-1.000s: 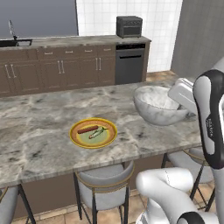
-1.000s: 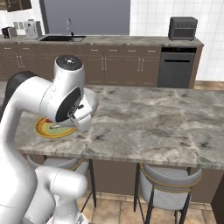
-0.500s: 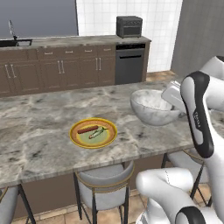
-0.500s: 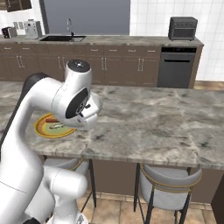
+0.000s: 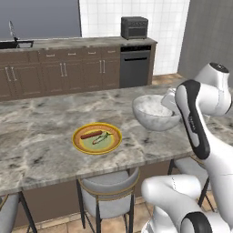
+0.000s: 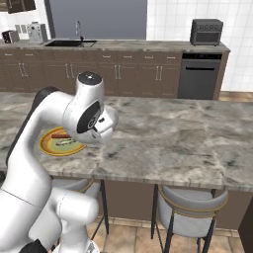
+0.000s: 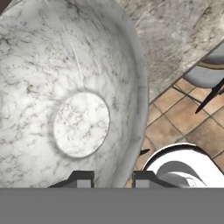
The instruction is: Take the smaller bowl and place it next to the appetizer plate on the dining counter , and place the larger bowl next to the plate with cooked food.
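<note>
We have the gripper pinched onto the rim of the larger bowl, one finger inside the wall and one outside, which is why the marbled basin spreads across the upper left of the hand view. In the left base view the bowl hangs over the dining counter at centre right, well apart from the plate with cooked food at centre left, so it must travel leftward before we release.

No text, label, brand or number can be read on anything here. The appliances and cabinets carry no legible markings.
</note>
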